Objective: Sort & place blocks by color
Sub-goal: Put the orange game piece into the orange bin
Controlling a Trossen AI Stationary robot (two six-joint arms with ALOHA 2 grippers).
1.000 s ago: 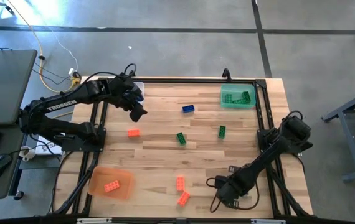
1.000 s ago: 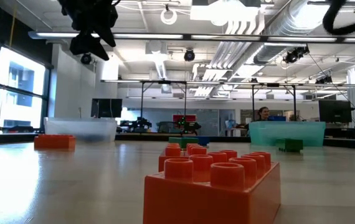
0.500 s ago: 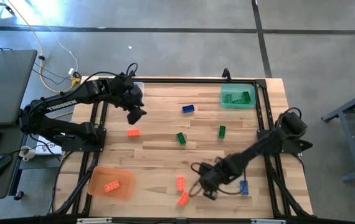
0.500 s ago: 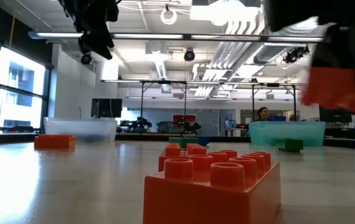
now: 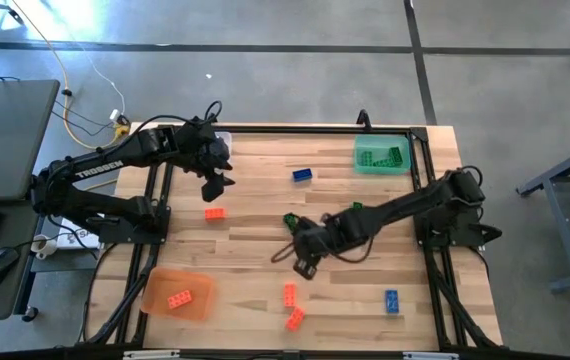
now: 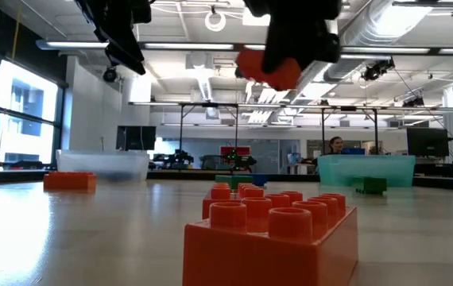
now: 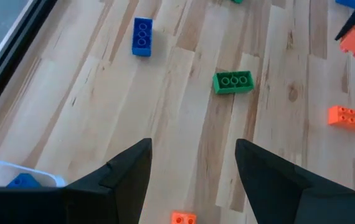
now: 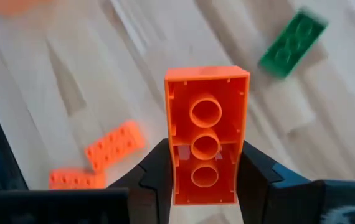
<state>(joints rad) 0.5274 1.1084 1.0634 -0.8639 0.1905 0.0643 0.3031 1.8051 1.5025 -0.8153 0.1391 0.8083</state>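
My right gripper (image 5: 303,262) hangs over the middle of the table, shut on an orange brick (image 8: 205,134) that also shows high up in the low view (image 6: 268,67). My left gripper (image 5: 217,182) is open above the far left of the table, next to the clear tray (image 5: 220,141), and touches nothing. Loose bricks lie flat on the wood: blue (image 5: 302,175), green (image 5: 291,221), green (image 5: 356,208), orange (image 5: 214,213), orange (image 5: 289,294), orange (image 5: 294,319) and blue (image 5: 392,300). My right gripper pinches the orange brick between its two fingers (image 8: 159,168), one on each long side wall (image 8: 172,155). The fingers point down from above. The brick is lifted clear of the table, its hollow underside turned up toward the wrist.
The green tray (image 5: 381,155) with green bricks sits at the far right. The orange tray (image 5: 177,293) at the near left holds one orange brick (image 5: 179,299). The clear tray holds a blue brick (image 7: 25,180). A black frame (image 5: 420,200) borders the table.
My right gripper has swung from the near right part of the table toward the left and far side, now over the middle, carrying the orange brick lifted clear. The blue brick at the near right shows where the arm stood before.
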